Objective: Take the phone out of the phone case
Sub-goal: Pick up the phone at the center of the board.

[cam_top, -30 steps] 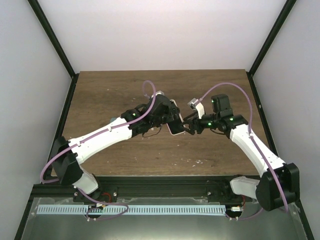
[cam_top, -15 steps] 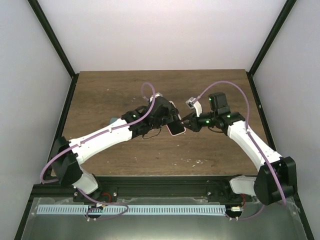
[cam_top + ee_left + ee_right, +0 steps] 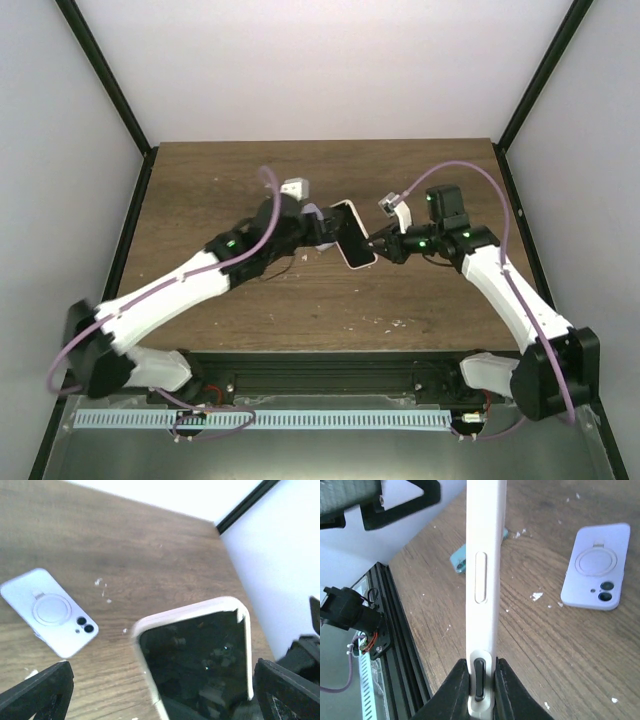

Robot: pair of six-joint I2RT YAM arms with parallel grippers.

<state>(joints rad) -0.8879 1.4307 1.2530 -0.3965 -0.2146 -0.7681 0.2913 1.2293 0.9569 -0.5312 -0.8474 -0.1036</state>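
The phone point(image 3: 352, 235) has a dark screen point(image 3: 200, 665) and sits in a cream phone case point(image 3: 175, 615). It is held above the table at mid-centre. My right gripper point(image 3: 481, 672) is shut on one end of the cased phone point(image 3: 482, 540), which shows edge-on with its side button towards the camera. My left gripper point(image 3: 162, 700) is open, its fingers spread wide on both sides of the phone without touching it. In the top view the left gripper point(image 3: 322, 230) is just left of the phone and the right gripper point(image 3: 378, 248) is at its right end.
A lavender case-like slab point(image 3: 50, 611) with a round ring and two lenses lies flat on the wooden table point(image 3: 150, 545), also visible in the right wrist view point(image 3: 595, 565). A small teal piece point(image 3: 458, 562) lies left of the table's middle. The black frame rail point(image 3: 395, 645) borders the table's front edge.
The left gripper opened, let go of the phone and drew back to the left. The right gripper closed on the phone's end and now holds it alone.
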